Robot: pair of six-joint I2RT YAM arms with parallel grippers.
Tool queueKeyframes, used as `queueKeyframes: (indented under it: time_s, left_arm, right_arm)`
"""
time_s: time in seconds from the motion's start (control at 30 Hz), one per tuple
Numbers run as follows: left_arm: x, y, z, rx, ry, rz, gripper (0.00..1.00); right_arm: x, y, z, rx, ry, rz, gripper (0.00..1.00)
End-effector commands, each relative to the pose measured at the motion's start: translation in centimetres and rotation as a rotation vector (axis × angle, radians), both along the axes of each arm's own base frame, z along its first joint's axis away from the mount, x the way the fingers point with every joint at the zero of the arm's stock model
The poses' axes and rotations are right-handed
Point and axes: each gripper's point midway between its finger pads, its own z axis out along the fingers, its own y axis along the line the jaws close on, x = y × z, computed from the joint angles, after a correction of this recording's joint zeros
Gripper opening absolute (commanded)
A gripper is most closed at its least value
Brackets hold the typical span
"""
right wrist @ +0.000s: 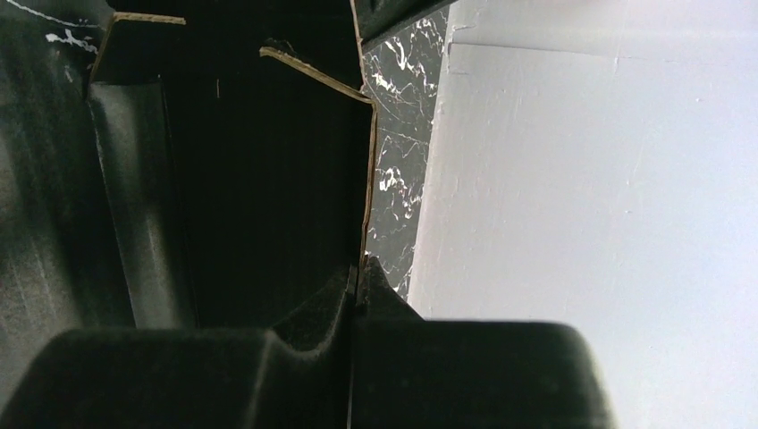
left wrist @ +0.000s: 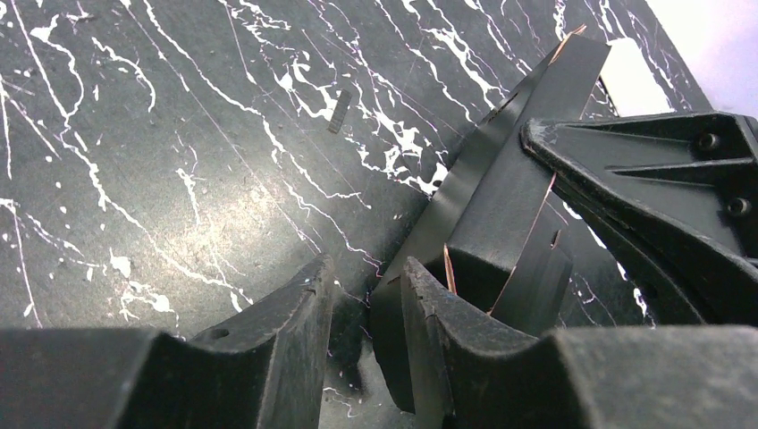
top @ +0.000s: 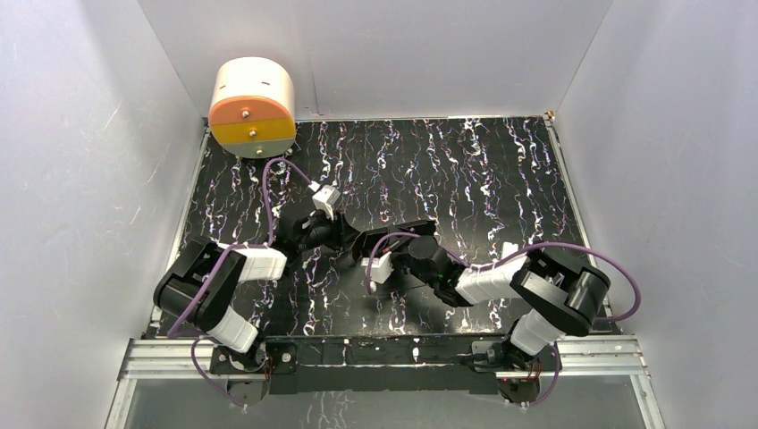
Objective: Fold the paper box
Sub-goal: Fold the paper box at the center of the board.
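Judging by the raised walls, the fold is partly done. The paper box (left wrist: 501, 206) sits mid-tabletop (left wrist: 179, 179) between the two arms. It is no longer a flat blank: in the left wrist view several panels stand up at angles from the marbled surface, with creases already bent. Loose flaps with bare brown cut edges still stick out toward the far right, and no closed rectangular shape shows yet.

The right gripper (right wrist: 357, 286) has its jaws together on a thin card panel, whose edge runs straight down into the seam between them. The left gripper (left wrist: 366, 286) has its jaws apart around one upright wall. That wall lies against one jaw, with a visible gap to the other, so it looks unpinched.

Left to do, I judge: squaring the walls, tucking in the loose flaps and closing the box.
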Motion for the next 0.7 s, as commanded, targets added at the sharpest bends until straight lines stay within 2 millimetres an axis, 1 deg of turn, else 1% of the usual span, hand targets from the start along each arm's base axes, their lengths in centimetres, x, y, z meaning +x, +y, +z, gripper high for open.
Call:
queueKeyframes:
  time_s: [0.0,0.07,0.17,0.27,0.37,0.53,0.67]
  left_arm:
    - [-0.2,-0.4,2.4,-0.07,-0.046,0.028,0.32]
    - [-0.2,0.0,2.7,-0.047,-0.08,0.03,0.34]
    - [-0.3,0.4,2.1,0.017,-0.086,0.01,0.36]
    - [-0.8,-0.3,1.5,0.028,-0.073,-0.063,0.36]
    - [-1.1,-0.7,1.1,0.028,-0.061,-0.101,0.36]
    - [-1.8,-1.6,1.2,0.005,-0.051,-0.179,0.36]
    - [-1.8,-2.2,1.3,-0.009,-0.046,-0.215,0.35]
  right_arm:
    - [0.5,1.4,3.4,0.109,-0.005,0.024,0.05]
    - [0.7,1.0,3.6,0.105,-0.005,0.015,0.05]
    - [1.2,0.3,3.8,0.102,-0.001,0.002,0.05]
    - [1.5,-0.3,4.2,0.106,0.005,-0.008,0.05]
    - [1.8,-1.0,4.3,0.1,0.004,-0.021,0.05]
    - [1.6,-0.9,4.1,0.103,0.025,-0.008,0.05]
    - [1.4,-0.6,3.7,0.1,0.044,0.011,0.05]
